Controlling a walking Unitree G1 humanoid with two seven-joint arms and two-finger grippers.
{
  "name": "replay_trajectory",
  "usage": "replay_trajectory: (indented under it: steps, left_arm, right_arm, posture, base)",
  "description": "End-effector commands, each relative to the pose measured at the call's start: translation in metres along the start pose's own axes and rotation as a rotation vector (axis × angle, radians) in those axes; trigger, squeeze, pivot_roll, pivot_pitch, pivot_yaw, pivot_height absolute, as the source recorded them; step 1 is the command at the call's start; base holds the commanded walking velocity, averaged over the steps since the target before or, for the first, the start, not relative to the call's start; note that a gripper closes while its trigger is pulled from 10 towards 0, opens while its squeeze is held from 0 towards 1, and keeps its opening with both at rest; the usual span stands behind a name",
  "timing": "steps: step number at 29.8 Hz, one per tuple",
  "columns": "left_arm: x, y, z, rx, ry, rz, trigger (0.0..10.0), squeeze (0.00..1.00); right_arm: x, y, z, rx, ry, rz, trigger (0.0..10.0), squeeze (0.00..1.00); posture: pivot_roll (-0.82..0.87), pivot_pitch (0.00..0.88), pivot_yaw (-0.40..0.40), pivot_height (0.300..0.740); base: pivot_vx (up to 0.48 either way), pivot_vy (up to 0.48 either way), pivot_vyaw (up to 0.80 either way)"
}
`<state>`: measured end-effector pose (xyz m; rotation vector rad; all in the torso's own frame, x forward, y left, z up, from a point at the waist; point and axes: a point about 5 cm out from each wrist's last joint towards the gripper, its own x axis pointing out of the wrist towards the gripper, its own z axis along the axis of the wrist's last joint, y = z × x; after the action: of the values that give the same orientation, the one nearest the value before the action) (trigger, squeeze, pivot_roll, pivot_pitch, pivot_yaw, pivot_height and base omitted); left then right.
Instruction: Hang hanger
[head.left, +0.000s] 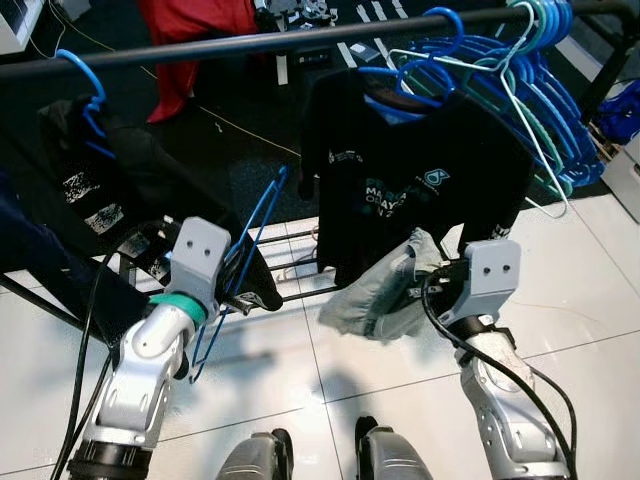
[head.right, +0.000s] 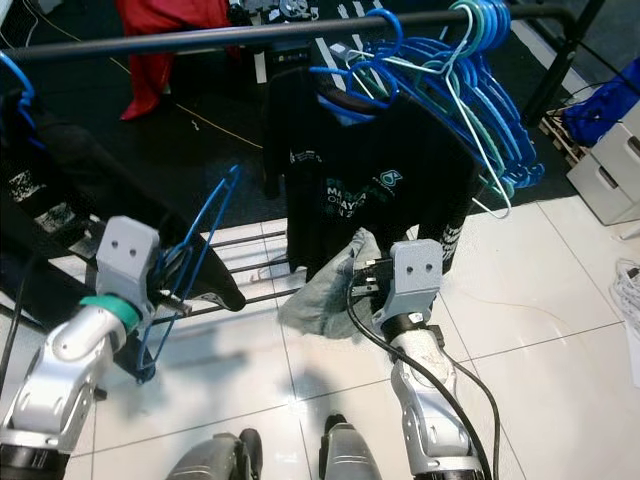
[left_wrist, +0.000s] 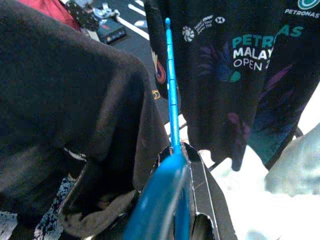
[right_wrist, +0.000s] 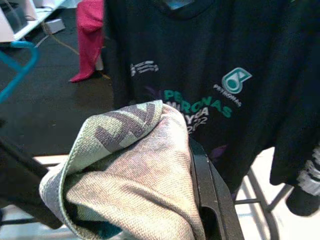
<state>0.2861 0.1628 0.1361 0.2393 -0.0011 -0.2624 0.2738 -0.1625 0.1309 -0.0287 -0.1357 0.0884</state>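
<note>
A blue wire hanger (head.left: 243, 258) stands upright below the black rail (head.left: 250, 42), and my left gripper (head.left: 236, 276) is shut on its lower part. In the left wrist view the hanger (left_wrist: 172, 112) runs straight out from between the fingers. My right gripper (head.left: 418, 277) is shut on a bunched grey cloth (head.left: 378, 292), held low in front of a black printed T-shirt (head.left: 410, 190). The cloth (right_wrist: 127, 175) drapes over one black finger (right_wrist: 206, 187) and hides the other.
The T-shirt hangs from the rail on a blue hanger. Several empty blue and teal hangers (head.left: 535, 95) crowd the rail's right end. Another dark garment (head.left: 110, 180) hangs at the left. The rack's low bars (head.left: 300, 292) cross white floor tiles. A white drawer unit (head.right: 612, 165) stands right.
</note>
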Motion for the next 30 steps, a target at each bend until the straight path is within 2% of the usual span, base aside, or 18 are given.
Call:
replay_trajectory:
  steps: [1, 4, 5, 9, 12, 13, 18, 20, 22, 24, 30]
  left_arm:
    - [-0.004, -0.004, -0.001, 0.005, -0.014, 0.004, 10.0, 0.00]
    - [-0.005, -0.005, -0.001, 0.009, -0.021, 0.016, 10.0, 0.00]
    - [-0.005, -0.004, -0.001, 0.010, -0.031, 0.039, 10.0, 0.00]
    - [-0.003, 0.000, 0.001, 0.010, -0.053, 0.074, 10.0, 0.00]
    - [0.002, 0.005, 0.003, -0.001, -0.062, 0.109, 10.0, 0.00]
    - [0.008, 0.007, 0.005, -0.026, -0.072, 0.134, 10.0, 0.00]
    - [0.015, 0.002, 0.009, -0.053, -0.081, 0.140, 10.0, 0.00]
    - [0.018, -0.003, 0.011, -0.071, -0.090, 0.141, 10.0, 0.00]
    - [0.018, -0.003, 0.011, -0.071, -0.090, 0.141, 10.0, 0.00]
    - [0.019, -0.006, 0.013, -0.079, -0.096, 0.141, 10.0, 0.00]
    - [0.020, -0.006, 0.015, -0.081, -0.110, 0.147, 10.0, 0.00]
  right_arm:
    - [-0.006, -0.005, 0.000, -0.022, -0.013, -0.044, 10.0, 0.00]
    - [-0.010, -0.007, 0.002, -0.029, -0.023, -0.066, 10.0, 0.00]
    - [-0.016, -0.013, 0.005, -0.044, -0.032, -0.086, 10.0, 0.00]
    - [-0.024, -0.022, 0.009, -0.065, -0.040, -0.105, 10.0, 0.00]
    - [-0.023, -0.028, 0.012, -0.081, -0.044, -0.108, 10.0, 0.00]
    - [-0.010, -0.026, 0.016, -0.084, -0.070, -0.114, 10.0, 0.00]
    - [0.003, -0.019, 0.018, -0.081, -0.083, -0.103, 10.0, 0.00]
    - [0.009, -0.009, 0.017, -0.066, -0.086, -0.084, 10.0, 0.00]
    - [0.009, -0.009, 0.017, -0.066, -0.086, -0.084, 10.0, 0.00]
    - [0.012, -0.001, 0.017, -0.056, -0.087, -0.064, 10.0, 0.00]
    - [0.013, 0.002, 0.017, -0.040, -0.085, -0.057, 10.0, 0.00]
  posture:
    - [-0.11, 0.087, 0.089, 0.740]
    - [-0.11, 0.072, 0.089, 0.740]
    - [-0.12, 0.050, 0.087, 0.740]
    - [-0.13, 0.042, 0.082, 0.740]
    - [-0.14, 0.042, 0.075, 0.740]
    - [-0.14, 0.043, 0.069, 0.740]
    - [-0.13, 0.048, 0.061, 0.740]
    - [-0.13, 0.056, 0.059, 0.740]
    - [-0.13, 0.056, 0.059, 0.740]
    - [-0.12, 0.062, 0.057, 0.740]
    - [-0.12, 0.072, 0.059, 0.740]
  base:
    - [0.000, 0.000, 0.00]
    - [0.000, 0.000, 0.00]
    - [0.000, 0.000, 0.00]
    - [0.000, 0.000, 0.00]
    - [0.000, 0.000, 0.00]
    - [0.000, 0.000, 0.00]
    - [0.000, 0.000, 0.00]
    - [0.000, 0.000, 0.00]
    - [0.000, 0.000, 0.00]
    - [0.000, 0.000, 0.00]
    - [0.000, 0.000, 0.00]
